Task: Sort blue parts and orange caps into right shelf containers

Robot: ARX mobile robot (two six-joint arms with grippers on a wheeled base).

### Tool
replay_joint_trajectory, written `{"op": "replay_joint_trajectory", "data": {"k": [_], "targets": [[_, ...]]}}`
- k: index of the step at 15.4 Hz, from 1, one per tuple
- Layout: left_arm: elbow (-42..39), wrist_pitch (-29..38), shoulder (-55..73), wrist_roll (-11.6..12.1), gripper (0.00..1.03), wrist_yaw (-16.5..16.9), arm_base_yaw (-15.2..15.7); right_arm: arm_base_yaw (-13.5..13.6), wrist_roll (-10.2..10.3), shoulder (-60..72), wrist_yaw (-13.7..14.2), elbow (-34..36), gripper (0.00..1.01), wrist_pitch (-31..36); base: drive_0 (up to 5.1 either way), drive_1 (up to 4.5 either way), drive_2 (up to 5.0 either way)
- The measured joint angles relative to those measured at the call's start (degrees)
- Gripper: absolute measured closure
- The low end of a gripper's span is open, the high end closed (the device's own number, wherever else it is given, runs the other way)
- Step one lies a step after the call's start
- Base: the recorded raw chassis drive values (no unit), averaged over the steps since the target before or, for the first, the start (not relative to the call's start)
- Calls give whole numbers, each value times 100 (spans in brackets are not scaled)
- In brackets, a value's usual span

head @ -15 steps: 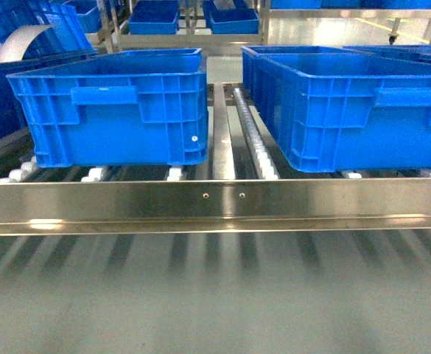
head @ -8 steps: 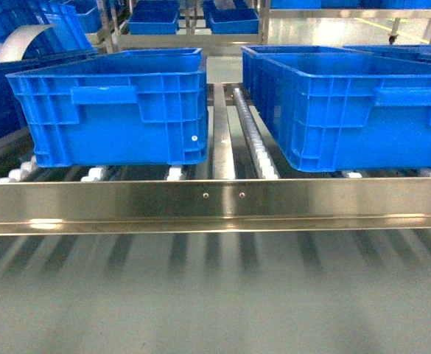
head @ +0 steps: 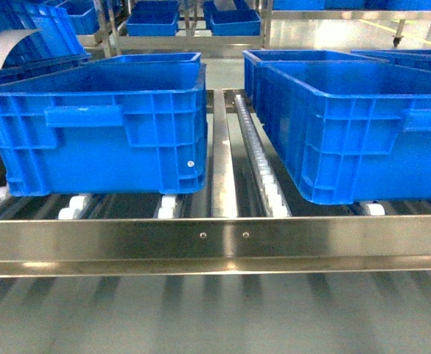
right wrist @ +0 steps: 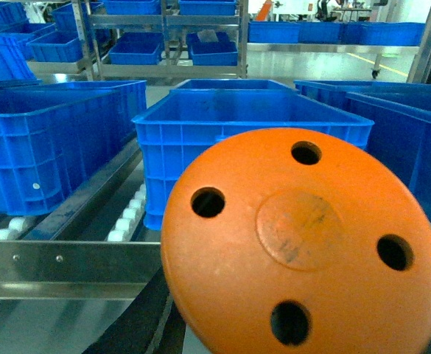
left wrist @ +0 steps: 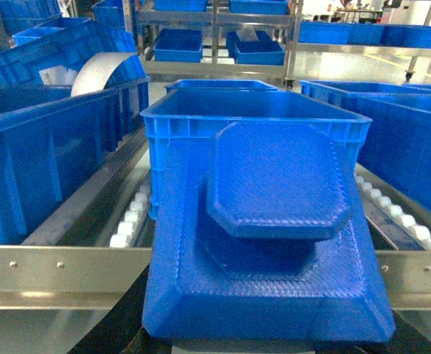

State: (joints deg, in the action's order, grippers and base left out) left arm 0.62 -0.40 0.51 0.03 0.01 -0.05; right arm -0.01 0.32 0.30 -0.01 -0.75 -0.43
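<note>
Since the earlier head frames the view has drawn closer to the shelf: both front crates loom larger and sit lower, and the steel front rail (head: 222, 247) has dropped toward the bottom.

In the head view, the left crate (head: 97, 133) and the right crate (head: 348, 133) stand well apart on the roller shelf, with a line of white rollers (head: 263, 166) between them. The right crate is cut off by the frame edge, and more crates behind are only partly seen. Neither arm shows here.

The left wrist view is largely blocked by a blue part (left wrist: 270, 243), a textured stepped piece with an octagonal raised top, held close to the lens in front of a crate (left wrist: 252, 118). The left end effector is beneath it; its fingers are clamped on the part.

The right wrist view is filled by an orange cap (right wrist: 303, 243), a round disc with four holes, just before another crate (right wrist: 252, 122). The right end effector likewise has its fingers clamped on the cap.
</note>
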Motion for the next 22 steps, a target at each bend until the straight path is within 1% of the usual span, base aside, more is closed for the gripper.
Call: {"op": "replay_joint_trajectory", "data": {"k": [10,22], "targets": [[0,9,0,0,61,-2,0,0,2,0,-2,0,57,13,-4,421,-430],[0,-2,0,0,61,-2,0,0,2,0,-2,0,57,7,0,0,0]]}}
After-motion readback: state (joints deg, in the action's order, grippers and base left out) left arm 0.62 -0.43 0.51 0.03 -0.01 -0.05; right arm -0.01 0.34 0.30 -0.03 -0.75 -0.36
